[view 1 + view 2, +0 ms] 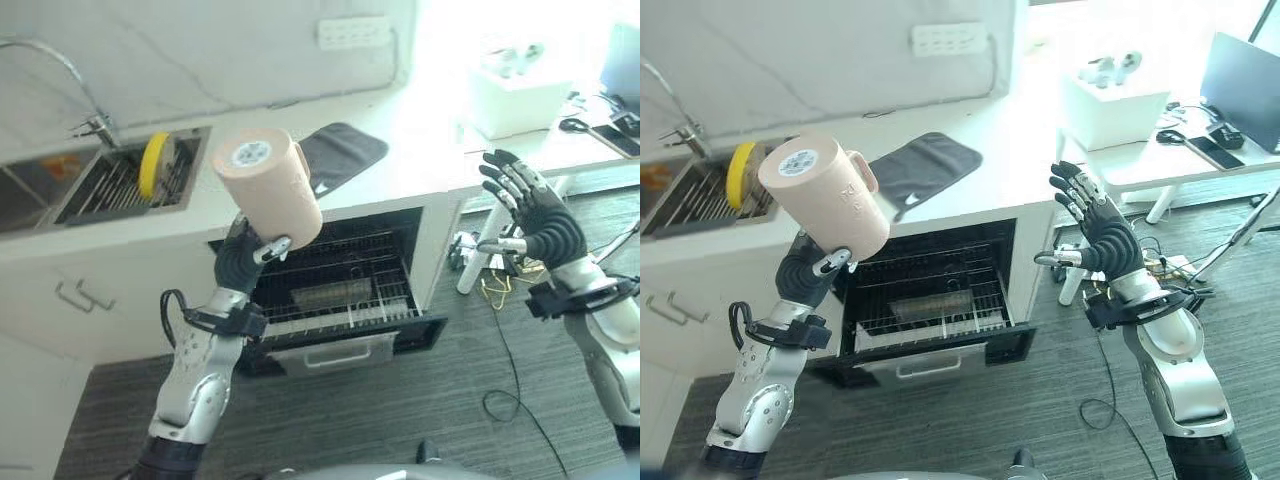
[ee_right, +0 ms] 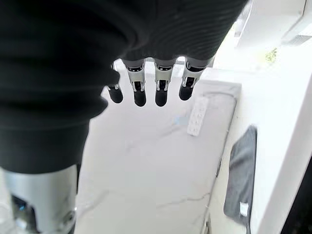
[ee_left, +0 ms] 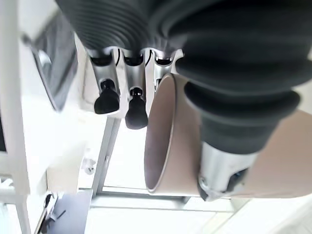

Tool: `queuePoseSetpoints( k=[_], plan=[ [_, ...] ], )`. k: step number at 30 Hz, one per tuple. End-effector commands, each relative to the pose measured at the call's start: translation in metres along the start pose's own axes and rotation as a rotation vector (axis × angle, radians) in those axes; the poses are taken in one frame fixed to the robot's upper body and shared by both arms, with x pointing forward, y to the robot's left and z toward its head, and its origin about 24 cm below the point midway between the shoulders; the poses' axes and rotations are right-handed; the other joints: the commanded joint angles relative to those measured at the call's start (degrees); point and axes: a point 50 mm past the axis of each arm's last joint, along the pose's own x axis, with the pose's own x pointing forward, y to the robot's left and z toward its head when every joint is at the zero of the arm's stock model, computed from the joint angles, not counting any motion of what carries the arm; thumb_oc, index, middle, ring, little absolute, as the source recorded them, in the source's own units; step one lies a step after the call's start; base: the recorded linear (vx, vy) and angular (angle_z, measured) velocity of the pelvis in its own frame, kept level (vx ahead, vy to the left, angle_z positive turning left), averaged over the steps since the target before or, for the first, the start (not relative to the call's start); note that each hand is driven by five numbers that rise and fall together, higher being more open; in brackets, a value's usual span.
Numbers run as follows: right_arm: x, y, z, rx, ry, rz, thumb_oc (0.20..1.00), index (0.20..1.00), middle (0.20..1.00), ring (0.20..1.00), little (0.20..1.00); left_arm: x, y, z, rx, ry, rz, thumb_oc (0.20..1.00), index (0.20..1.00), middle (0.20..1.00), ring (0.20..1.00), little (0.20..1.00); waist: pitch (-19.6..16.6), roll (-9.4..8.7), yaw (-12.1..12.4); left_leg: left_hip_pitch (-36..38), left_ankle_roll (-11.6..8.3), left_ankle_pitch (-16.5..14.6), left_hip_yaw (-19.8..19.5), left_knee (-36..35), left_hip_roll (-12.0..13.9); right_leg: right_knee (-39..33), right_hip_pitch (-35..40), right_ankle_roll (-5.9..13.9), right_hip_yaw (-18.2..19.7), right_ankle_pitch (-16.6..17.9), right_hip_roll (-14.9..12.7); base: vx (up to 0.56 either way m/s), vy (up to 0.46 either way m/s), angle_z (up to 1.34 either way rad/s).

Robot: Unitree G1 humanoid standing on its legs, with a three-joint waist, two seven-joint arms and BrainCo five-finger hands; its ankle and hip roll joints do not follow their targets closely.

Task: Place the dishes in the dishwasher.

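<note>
- Left eye view, far left: a sink [image 1: 40, 195] is set into the white counter [image 1: 420, 150], and beside it a drying rack [image 1: 125, 185] holds a yellow plate [image 1: 153, 165] standing on edge.
- Next along, the left hand [image 1: 240, 262] is raised above the counter's front edge, its thumb and fingers curled round a peach mug [image 1: 268, 188]. The mug is tilted, base toward the camera, with its handle on the far side.
- Left wrist view shows the mug's open rim beside the thumb, which is pressed against the mug's wall.
- Behind the mug, a dark cloth [image 1: 340, 152] lies on the counter.
- Below the counter, the dishwasher [image 1: 340, 290] stands open with its wire rack [image 1: 335, 275] pulled partway out; the mug is held above and left of it, well clear of the rack.
- Further right, the right hand [image 1: 1100, 235] is held up in the air with straight, spread fingers, holding nothing.
- Far right, a white table [image 1: 1160, 160] carries a white box [image 1: 1115, 105].
</note>
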Motion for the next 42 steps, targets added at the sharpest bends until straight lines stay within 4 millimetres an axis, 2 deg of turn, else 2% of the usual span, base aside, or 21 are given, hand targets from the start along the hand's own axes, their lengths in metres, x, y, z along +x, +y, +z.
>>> queuePoseSetpoints(
  k=[1, 2, 4, 6, 8, 11, 13, 14, 15, 16, 17, 20, 24, 27, 30, 35, 42],
  plan=[
    [0.002, -0.001, 0.016, 0.031, -0.102, -0.010, 1.000, 1.000, 1.000, 1.000, 1.000, 0.012, -0.003, 0.041, 0.045, -0.190, -0.087, 0.200, 0.200, 0.200, 0.200, 0.200, -0.4, -2.66, -1.4, 2.8, -4.86, -17.0, 2.8, -3.5, -4.5, -0.1, 1.4, 4.31, 1.0, -4.6, -3.6, 0.05, -0.075, 0.36],
    [0.001, -0.002, 0.016, 0.028, -0.103, -0.013, 1.000, 1.000, 1.000, 1.000, 1.000, 0.010, 0.000, 0.040, 0.040, -0.188, -0.084, 0.200, 0.200, 0.200, 0.200, 0.200, -0.5, -2.36, -1.8, 3.3, -4.52, -17.1, 3.7, -6.1, -5.2, -0.1, 1.3, 4.58, 0.7, -4.6, -3.8, 0.07, 0.034, 0.39],
    [-0.003, -0.002, 0.012, 0.020, -0.097, -0.033, 1.000, 1.000, 1.000, 1.000, 1.000, 0.008, 0.002, 0.037, 0.031, -0.182, -0.096, 0.200, 0.200, 0.200, 0.200, 0.200, -1.0, -1.33, -2.8, 6.2, -5.05, -15.1, 6.6, -14.2, -5.0, -0.1, 1.6, 5.20, -0.8, -4.7, -4.4, 0.12, 0.226, 0.33],
    [-0.006, -0.005, 0.009, 0.021, -0.083, -0.025, 1.000, 1.000, 1.000, 1.000, 1.000, 0.006, 0.004, 0.036, 0.020, -0.186, -0.092, 0.200, 0.200, 0.200, 0.200, 0.200, -1.6, -1.06, -3.1, 7.5, -5.19, -17.2, 6.3, -14.8, -5.8, -0.1, 2.3, 5.97, -1.7, -4.9, -5.3, 0.18, 0.421, 0.36],
    [-0.009, -0.006, 0.008, 0.023, -0.070, -0.030, 1.000, 1.000, 1.000, 1.000, 1.000, 0.006, 0.005, 0.038, 0.021, -0.188, -0.085, 0.200, 0.200, 0.200, 0.200, 0.200, -2.2, -1.51, -2.9, 8.4, -4.26, -20.5, 6.0, -14.8, -8.3, -0.1, 2.9, 7.81, -2.4, -3.8, -7.6, 0.20, 0.509, 0.29],
    [-0.015, -0.003, 0.005, 0.058, -0.068, -0.064, 1.000, 1.000, 1.000, 1.000, 1.000, 0.010, 0.005, 0.039, 0.055, -0.173, -0.085, 0.200, 0.200, 0.200, 0.200, 0.200, -1.8, -2.46, -2.1, 8.9, -2.57, -23.0, 3.6, -14.8, -11.5, 1.0, 3.7, 10.06, -3.9, -1.3, -10.7, 0.15, 0.387, 0.22],
    [-0.021, 0.002, -0.002, 0.125, -0.042, -0.104, 1.000, 1.000, 1.000, 1.000, 1.000, 0.013, 0.005, 0.035, 0.118, -0.131, -0.069, 0.200, 0.200, 0.200, 0.200, 0.200, -1.1, -3.21, -2.1, 8.9, -0.17, -24.2, 1.3, -14.8, -13.6, 11.0, 0.4, 10.03, -2.1, -0.6, -12.2, 0.13, 0.283, 0.22],
    [-0.023, 0.003, -0.004, 0.145, -0.036, -0.112, 1.000, 1.000, 1.000, 1.000, 1.000, 0.013, 0.005, 0.032, 0.133, -0.119, -0.067, 0.200, 0.200, 0.200, 0.200, 0.200, -1.1, -3.38, -2.2, 8.8, 0.26, -24.3, 0.8, -14.8, -13.9, 11.6, -0.4, 9.87, -1.4, -0.9, -12.1, 0.12, 0.081, 0.38],
    [-0.025, 0.005, -0.006, 0.160, -0.028, -0.117, 1.000, 1.000, 1.000, 1.000, 1.000, 0.013, 0.004, 0.030, 0.157, -0.112, -0.062, 0.200, 0.200, 0.200, 0.200, 0.200, -1.2, -3.52, -2.2, 8.7, 0.26, -24.2, 0.5, -14.8, -13.9, 9.7, -0.4, 9.62, -1.4, -1.1, -11.9, 0.07, -0.081, 0.56],
    [-0.024, 0.007, -0.008, 0.162, -0.021, -0.124, 1.000, 1.000, 1.000, 1.000, 1.000, 0.015, 0.004, 0.030, 0.187, -0.110, -0.052, 0.200, 0.200, 0.200, 0.200, 0.200, -1.1, -3.73, -1.7, 8.5, -0.26, -24.3, 0.6, -14.8, -13.6, 5.9, -0.1, 9.65, -3.2, 0.5, -12.4, 0.04, -0.185, 0.51],
    [-0.019, 0.010, -0.010, 0.169, -0.031, -0.127, 1.000, 1.000, 1.000, 1.000, 1.000, 0.018, 0.004, 0.031, 0.222, -0.116, -0.032, 0.200, 0.200, 0.200, 0.200, 0.200, -0.7, -4.06, -1.2, 8.8, -0.77, -24.7, 1.3, -14.8, -13.5, 3.9, -0.9, 10.57, -5.2, 3.9, -13.8, 0.00, -0.250, 0.29],
    [-0.007, 0.007, -0.013, 0.174, -0.033, -0.198, 1.000, 1.000, 1.000, 1.000, 1.000, 0.027, 0.009, 0.028, 0.304, -0.116, 0.059, 0.200, 0.200, 0.200, 0.200, 0.200, -1.0, -3.83, -0.9, 8.0, -1.25, -24.0, 1.1, -14.8, -12.3, 0.0, 0.2, 10.09, -5.1, 1.8, -11.1, -0.01, -0.230, 0.09],
    [0.002, 0.011, -0.013, 0.154, -0.006, -0.176, 1.000, 1.000, 1.000, 1.000, 1.000, 0.023, 0.020, 0.022, 0.388, -0.117, 0.209, 0.200, 0.200, 0.200, 0.200, 0.200, -2.4, -3.45, -0.8, 8.7, -2.20, -23.1, 2.3, -14.8, -10.5, -0.1, 1.3, 8.78, -4.2, -1.1, -8.6, 0.04, -0.163, 0.10],
    [0.007, 0.009, -0.014, 0.155, 0.016, -0.186, 1.000, 1.000, 1.000, 1.000, 1.000, 0.027, 0.017, 0.017, 0.443, -0.122, 0.234, 0.200, 0.200, 0.200, 0.200, 0.200, -2.7, -3.15, -1.2, 9.2, -2.80, -22.8, 3.0, -14.8, -9.5, -0.1, 2.0, 8.17, -3.8, -2.1, -7.7, 0.01, -0.067, -0.20],
    [0.011, 0.010, -0.015, 0.179, 0.029, -0.178, 1.000, 1.000, 1.000, 1.000, 1.000, 0.032, 0.015, 0.014, 0.512, -0.136, 0.253, 0.200, 0.200, 0.200, 0.200, 0.200, -2.9, -2.92, -1.7, 9.6, -3.10, -22.8, 3.6, -14.8, -9.1, -0.1, 2.2, 7.96, -3.4, -2.6, -7.3, -0.01, -0.015, -0.07],
    [0.021, 0.024, -0.023, 0.245, 0.096, -0.105, 1.000, 1.000, 1.000, 1.000, 1.000, 0.044, 0.011, 0.003, 0.596, -0.129, 0.295, 0.200, 0.200, 0.200, 0.200, 0.200, -3.7, -2.66, -3.0, 10.6, -3.24, -23.0, 4.9, -14.8, -9.0, -0.1, 2.4, 7.95, -2.2, -2.8, -7.1, -0.01, 0.019, -0.09],
    [0.035, 0.038, -0.016, 0.331, 0.053, -0.044, 1.000, 1.000, 1.000, 1.000, 1.000, 0.054, 0.002, -0.014, 0.754, -0.090, 0.275, 0.200, 0.200, 0.200, 0.200, 0.200, -4.6, -2.65, -3.7, 11.2, -3.06, -23.5, 5.9, -14.8, -9.1, -0.1, 2.5, 8.29, -1.9, -2.7, -7.5, -0.01, 0.014, -0.05]
  ],
)
